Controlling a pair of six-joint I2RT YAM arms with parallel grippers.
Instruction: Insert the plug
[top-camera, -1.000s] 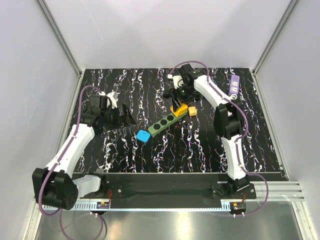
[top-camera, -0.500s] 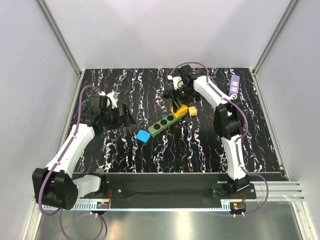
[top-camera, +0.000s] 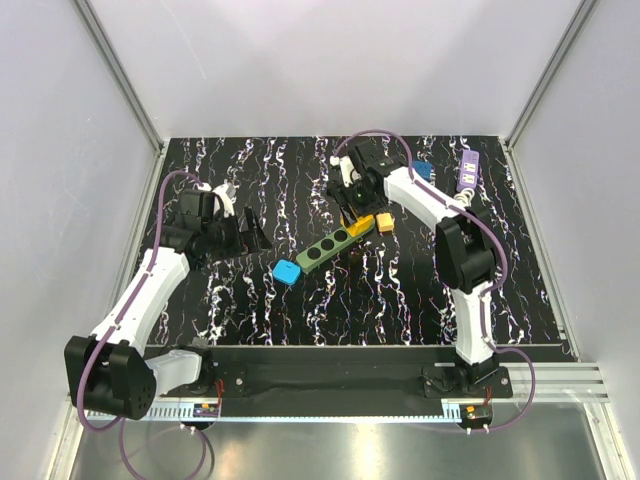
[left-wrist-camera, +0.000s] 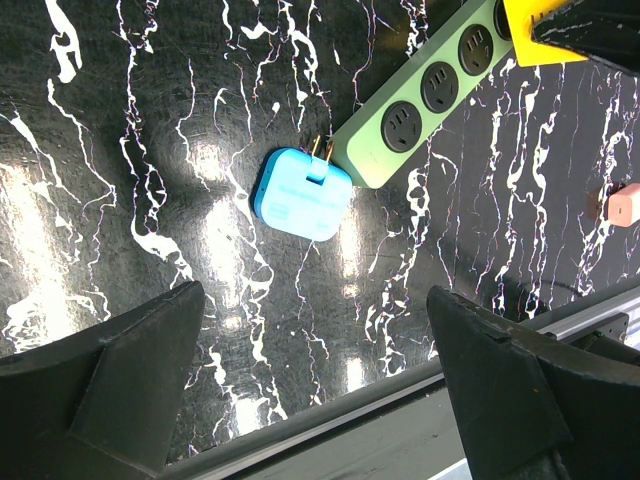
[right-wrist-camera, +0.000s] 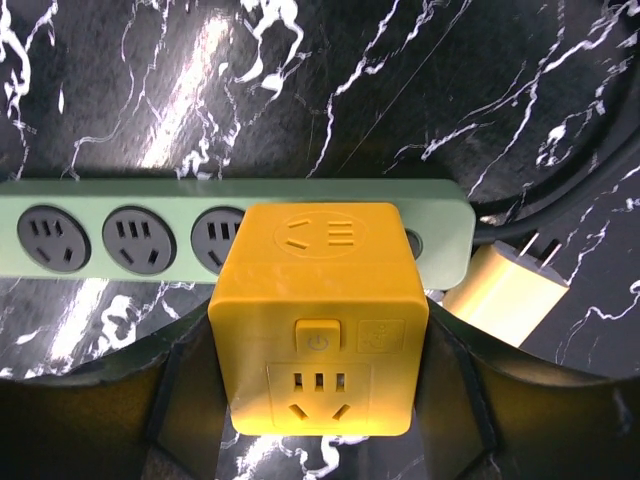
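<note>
In the right wrist view my right gripper (right-wrist-camera: 320, 400) is shut on a yellow cube plug (right-wrist-camera: 320, 310), one finger on each side. The cube sits over the right end of the green power strip (right-wrist-camera: 120, 235) and covers one socket; its prongs are hidden. From above, the cube (top-camera: 360, 227) and the right gripper (top-camera: 355, 207) are at the strip's (top-camera: 328, 247) far end. A blue plug (top-camera: 287, 271) lies at the strip's near end, also visible as the blue plug (left-wrist-camera: 302, 194) in the left wrist view. My left gripper (top-camera: 255, 235) hangs open at the left, holding nothing.
A small orange plug (top-camera: 385, 226) lies right of the cube, seen as a pale yellow plug (right-wrist-camera: 505, 295) in the right wrist view. A purple strip (top-camera: 468, 172) and a blue block (top-camera: 424, 170) lie at the back right. Grey walls enclose the black marbled table (top-camera: 400, 300).
The right arm's wrist has shifted slightly left and to the front over the strip's end, still holding the yellow cube. The left arm has not moved.
</note>
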